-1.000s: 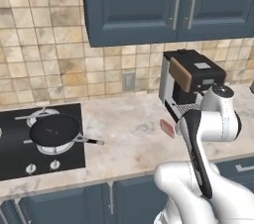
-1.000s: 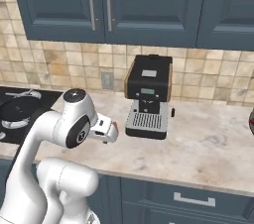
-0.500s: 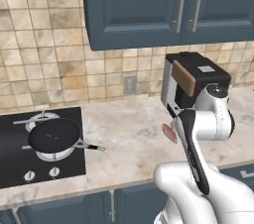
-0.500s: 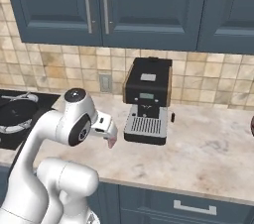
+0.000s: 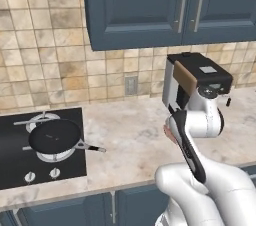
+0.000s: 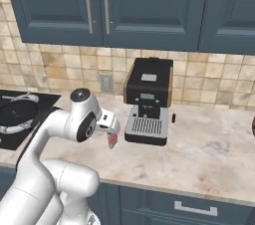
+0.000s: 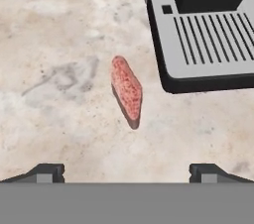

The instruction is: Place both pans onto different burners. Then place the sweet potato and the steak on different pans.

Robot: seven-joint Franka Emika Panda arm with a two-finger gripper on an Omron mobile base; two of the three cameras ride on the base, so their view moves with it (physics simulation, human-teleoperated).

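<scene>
A pinkish-red steak lies on the marble counter just left of the coffee machine's drip tray. My gripper hovers above it, open, with nothing between its fingertips. From the right the steak shows just under my hand; from the left only its edge peeks past the arm. One black pan sits on a front burner of the cooktop, handle pointing right; it also shows as the pan at the far left. The sweet potato is out of view.
A black and silver coffee machine stands against the tiled wall, its grated tray close to the steak's right. Blue cabinets hang overhead. The black cooktop carries white knobs along its front. Bare counter stretches right of the machine.
The arm's elbow has swung slightly left while the hand stays over the steak. The jaws stay open; pan and steak have not moved.
</scene>
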